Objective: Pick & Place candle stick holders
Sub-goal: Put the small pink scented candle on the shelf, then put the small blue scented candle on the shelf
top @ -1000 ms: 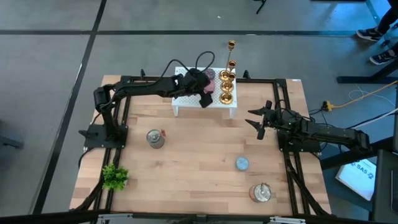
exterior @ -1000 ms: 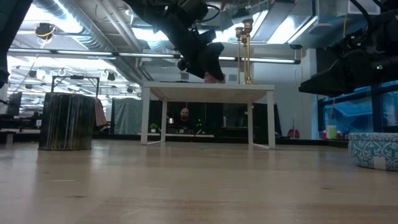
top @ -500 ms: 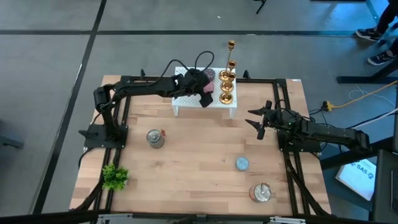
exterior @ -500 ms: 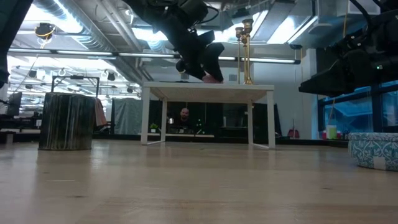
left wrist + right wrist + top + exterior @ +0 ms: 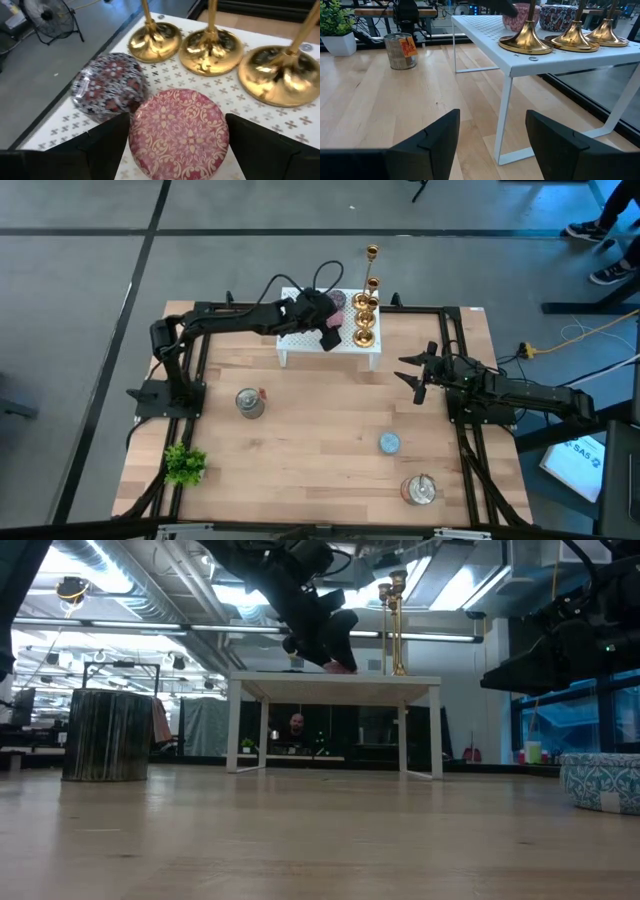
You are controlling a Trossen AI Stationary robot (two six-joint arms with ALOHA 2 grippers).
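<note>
1. High view: the three shiny brass candle stick holders (image 5: 364,315), each with a round flared base and thin stem, stand in a row on the small white perforated metal shelf (image 5: 300,345) at the table's twelve o'clock edge. The left gripper (image 5: 330,332) hangs over this shelf just beside them, on their nine o'clock side. The right gripper (image 5: 415,373) waits at about three o'clock over the wooden table (image 5: 310,430), holding nothing. None of the holders looks lifted, so I judge the picking is not yet begun.

2. Low view: the holders' stems rise from the shelf top, and the left gripper is low over the shelf just beside them.

3. Left wrist view: the left gripper's fingers (image 5: 102,142) stand apart either side of a round pink patterned tin (image 5: 179,131), not on a holder; a dark patterned round tin (image 5: 107,87) lies beside it. The three brass bases sit beyond, untouched.

4. Right wrist view: the right gripper's fingers (image 5: 427,140) are spread wide and empty, facing the shelf's near leg, with the brass bases resting on top. All three holders remain to be moved.
</note>
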